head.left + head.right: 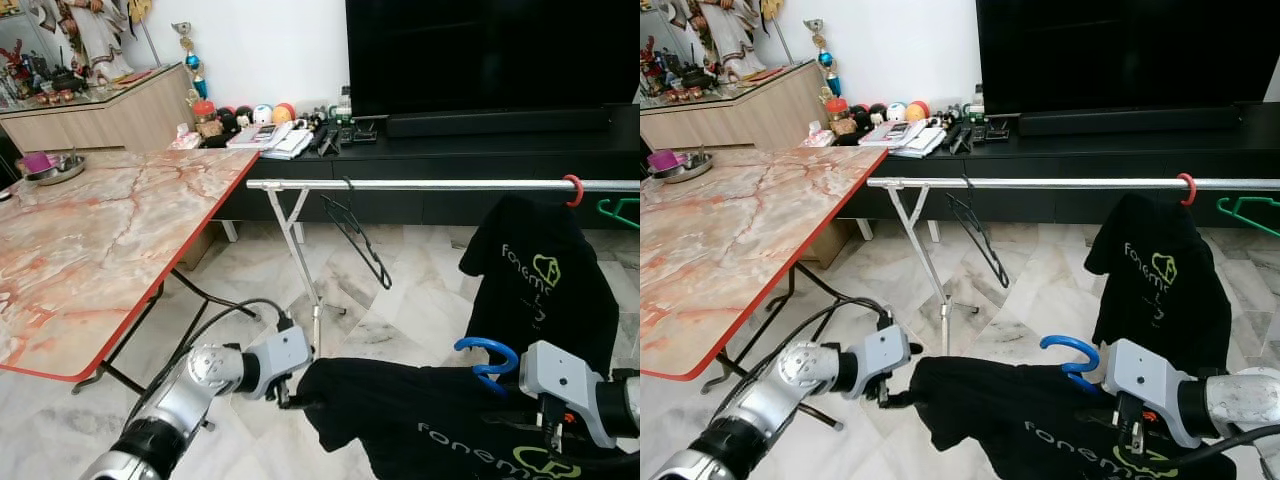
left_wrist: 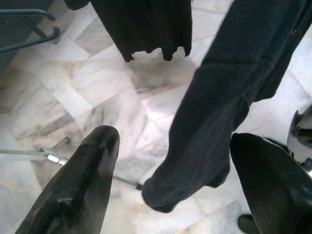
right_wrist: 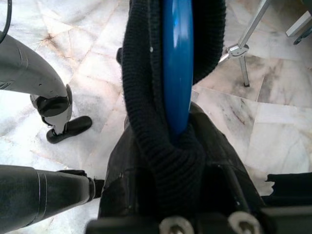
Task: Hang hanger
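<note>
A blue hanger [image 1: 489,357] carrying a black shirt [image 1: 420,420] is held low in front of the robot, below the rail [image 1: 430,185]. The right tool [image 3: 185,214] is closed on the hanger's neck, where the shirt's ribbed collar is bunched around the blue plastic; the blue hook [image 1: 1072,352] is seen curving up just above and to the left of the tool's grey housing. The left tool [image 2: 173,190] is placed at the shirt's left edge, its fingers [image 2: 78,185] spread apart, with a fold of black cloth hanging between them; whether the cloth is touched cannot be told. The rail is well above both tools and runs from the counter [image 1: 110,250] edge to the right. On it are hung an empty black hanger [image 1: 355,235], a second black shirt [image 1: 540,280] on a red hook [image 1: 573,189], and a green hanger [image 1: 620,210]. Marble floor [image 1: 400,280] is seen beneath.
</note>
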Controlling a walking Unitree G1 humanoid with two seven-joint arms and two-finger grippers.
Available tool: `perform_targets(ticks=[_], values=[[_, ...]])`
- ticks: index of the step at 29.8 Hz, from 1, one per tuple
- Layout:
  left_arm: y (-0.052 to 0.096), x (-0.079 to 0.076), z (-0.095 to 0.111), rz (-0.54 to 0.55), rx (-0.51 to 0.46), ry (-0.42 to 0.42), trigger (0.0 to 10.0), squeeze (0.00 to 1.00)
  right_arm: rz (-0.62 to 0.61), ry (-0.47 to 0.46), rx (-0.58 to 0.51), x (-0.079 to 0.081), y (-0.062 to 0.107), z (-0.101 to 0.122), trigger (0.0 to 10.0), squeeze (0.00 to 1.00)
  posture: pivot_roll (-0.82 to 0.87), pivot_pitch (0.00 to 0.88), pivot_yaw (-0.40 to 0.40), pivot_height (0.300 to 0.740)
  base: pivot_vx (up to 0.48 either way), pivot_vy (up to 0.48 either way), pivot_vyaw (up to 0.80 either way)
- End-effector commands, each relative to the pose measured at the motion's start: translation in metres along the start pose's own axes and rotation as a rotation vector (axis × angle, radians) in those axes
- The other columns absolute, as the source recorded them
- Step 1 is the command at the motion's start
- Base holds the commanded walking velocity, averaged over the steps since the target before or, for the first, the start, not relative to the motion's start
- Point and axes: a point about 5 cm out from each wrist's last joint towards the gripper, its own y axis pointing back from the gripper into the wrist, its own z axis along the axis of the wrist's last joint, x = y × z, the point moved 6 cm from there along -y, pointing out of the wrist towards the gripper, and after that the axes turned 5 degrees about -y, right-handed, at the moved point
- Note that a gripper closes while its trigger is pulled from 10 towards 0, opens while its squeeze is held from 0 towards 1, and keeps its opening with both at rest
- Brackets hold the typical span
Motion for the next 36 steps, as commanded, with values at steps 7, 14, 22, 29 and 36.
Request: perform_targets(ticks=[7,14,22,29,36], values=[[-0.010,-0.020,-0.003,-0.088,-0.003,0.042,10.0,0.00,0.005,0.047,-0.049,0.001,0.005,0.018,10.0,0.00,-0.03,0.000,0.129,0.740,0.000,0.000,0.00],[-0.025,-0.026,0.001,-0.067,-0.018,0.081,10.0,0.00,0.001,0.055,-0.052,0.000,0.010,0.021,10.0,0.00,-0.04,0.000,0.122,0.740,0.000,0.000,0.00],[-0.024,-0.028,-0.009,-0.055,0.002,0.129,0.0,0.00,-0.018,0.050,-0.065,-0.004,0.018,0.023,10.0,0.00,-0.04,0.000,0.118,0.740,0.000,0.000,0.00],[-0.025,-0.032,-0.010,-0.057,-0.010,0.150,0.0,0.00,-0.019,0.042,-0.071,-0.005,0.018,0.022,10.0,0.00,-0.04,0.000,0.114,0.740,0.000,0.000,0.00],[-0.028,-0.030,-0.006,-0.039,-0.030,0.160,0.0,0.00,-0.016,0.043,-0.078,-0.005,0.016,0.024,10.0,0.00,-0.04,0.000,0.114,0.740,0.000,0.000,0.00]])
